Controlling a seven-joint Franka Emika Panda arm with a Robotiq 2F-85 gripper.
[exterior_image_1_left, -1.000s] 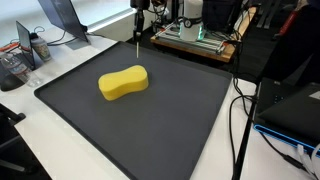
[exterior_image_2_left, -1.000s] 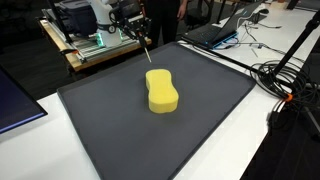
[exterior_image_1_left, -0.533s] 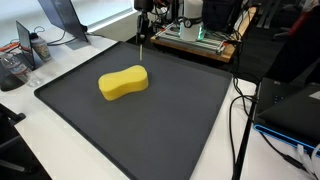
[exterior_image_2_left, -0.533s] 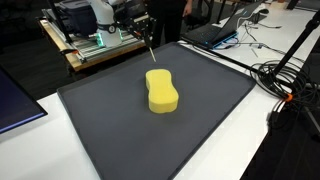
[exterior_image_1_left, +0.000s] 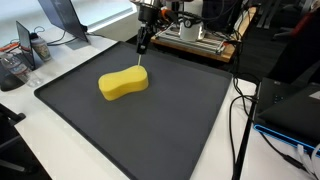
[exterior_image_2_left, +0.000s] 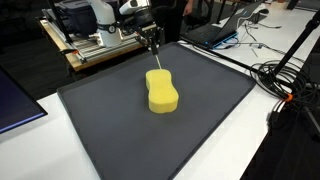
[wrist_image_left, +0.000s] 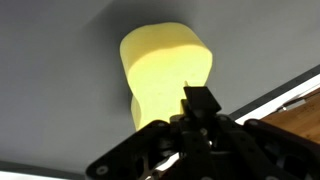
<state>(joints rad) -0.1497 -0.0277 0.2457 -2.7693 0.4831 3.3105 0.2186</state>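
A yellow, peanut-shaped sponge (exterior_image_1_left: 123, 83) (exterior_image_2_left: 161, 92) lies flat on a dark grey mat (exterior_image_1_left: 180, 120) (exterior_image_2_left: 110, 130). My gripper (exterior_image_1_left: 143, 42) (exterior_image_2_left: 153, 42) hangs above the mat's far edge, just beyond the sponge's far end. It is shut on a thin pale stick (exterior_image_1_left: 139, 58) (exterior_image_2_left: 156, 62) that slants down, its tip close to that end of the sponge. Whether the tip touches, I cannot tell. In the wrist view the sponge (wrist_image_left: 165, 70) fills the middle, just past the dark closed gripper (wrist_image_left: 200, 105).
A wooden frame with equipment (exterior_image_1_left: 195, 40) (exterior_image_2_left: 95, 45) stands right behind the mat's far edge. Cables (exterior_image_1_left: 240, 110) (exterior_image_2_left: 285, 80) run along one side of the mat. A laptop (exterior_image_2_left: 215, 30) and a small container (exterior_image_1_left: 12, 68) sit on the white table around it.
The gripper has come forward over the mat's edge toward the sponge and tilted. The stick, already slanting earlier, now has its tip by the sponge.
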